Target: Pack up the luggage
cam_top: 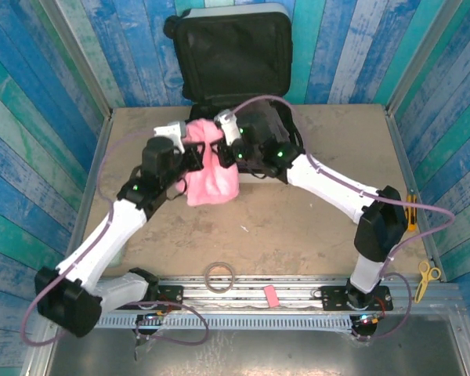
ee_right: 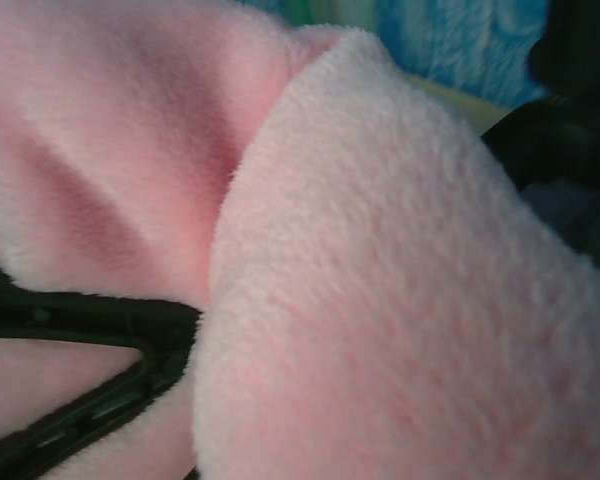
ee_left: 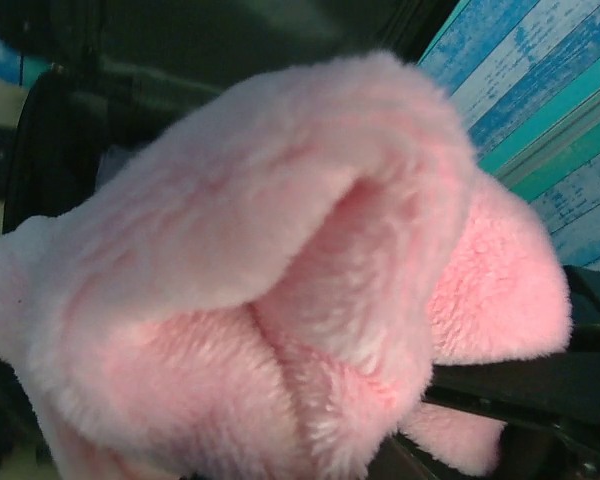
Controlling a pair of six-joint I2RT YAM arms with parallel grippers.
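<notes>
The pink fleece (cam_top: 211, 178) swallows the fingertips of the left end effector (cam_top: 192, 143) and right end effector (cam_top: 222, 135); the luggage (cam_top: 227, 47) has its lower half hidden behind them.

Seen from the top, the light is bright, even and diffuse, coming from above. The tabletop (cam_top: 313, 227) carries only faint, soft-edged shadows under the 2 arms (cam_top: 110, 235). The luggage (cam_top: 227, 55) lining reads as near-solid black, its detail lost. A mild sheen lies on the metal rail (cam_top: 298, 291), without hard glare. The 2 wrist views are dimmer. The pink fleece (ee_left: 280, 250) sits very close to each lens, its pile soft at the left wrist and smeared at the right. The painted boards (ee_left: 540, 120) behind are out of focus.
</notes>
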